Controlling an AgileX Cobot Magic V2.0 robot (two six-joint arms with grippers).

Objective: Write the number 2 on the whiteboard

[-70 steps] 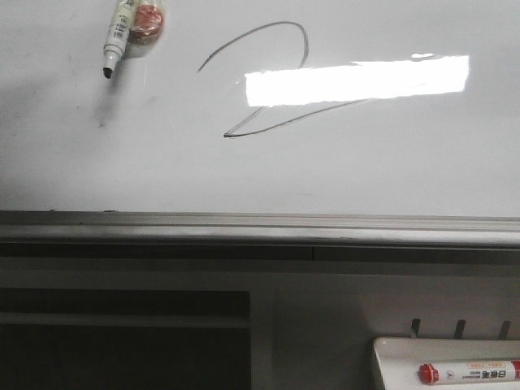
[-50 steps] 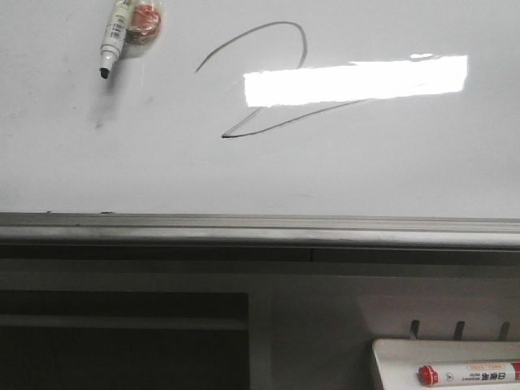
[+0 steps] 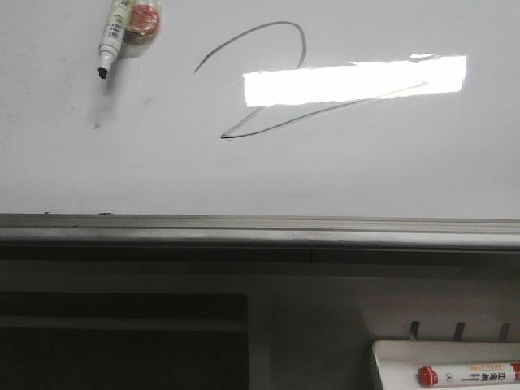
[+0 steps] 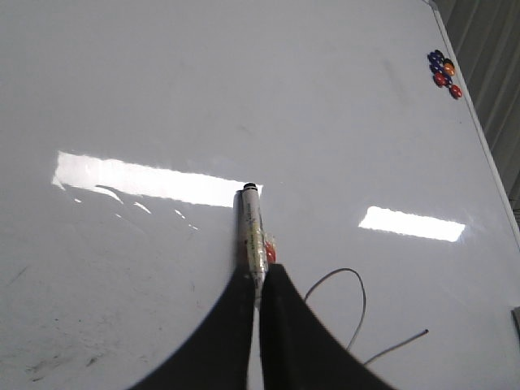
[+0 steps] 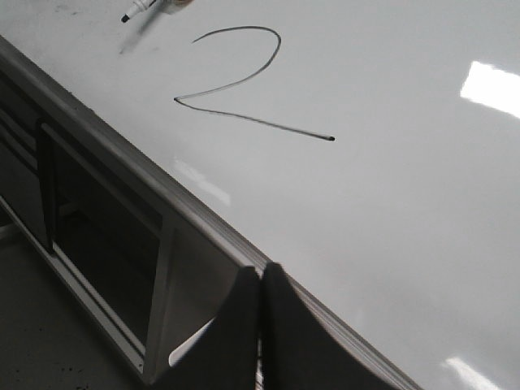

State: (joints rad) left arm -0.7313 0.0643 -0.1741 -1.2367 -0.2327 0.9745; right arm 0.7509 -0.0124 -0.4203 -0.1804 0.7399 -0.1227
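- Your whiteboard [image 3: 341, 175] is catching bright ceiling glare above its grey rail [image 3: 260, 231], a tray [image 3: 398, 357] sitting below.
- Your left pincer [image 4: 257, 280] is gripping a marker [image 4: 250, 223], tip off the board; your right pincer [image 5: 260, 284] is hanging closed, empty.
- The number 2 [image 3: 268, 81] is slanting across the board's middle.

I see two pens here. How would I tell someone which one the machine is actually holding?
Start at the big white whiteboard with the number 2 drawn on it. Near the board's upper left, beside the 2, the left gripper is shut on the held marker, uncapped, black tip showing. The other marker lies in the small white tray below the board and has a red cap.
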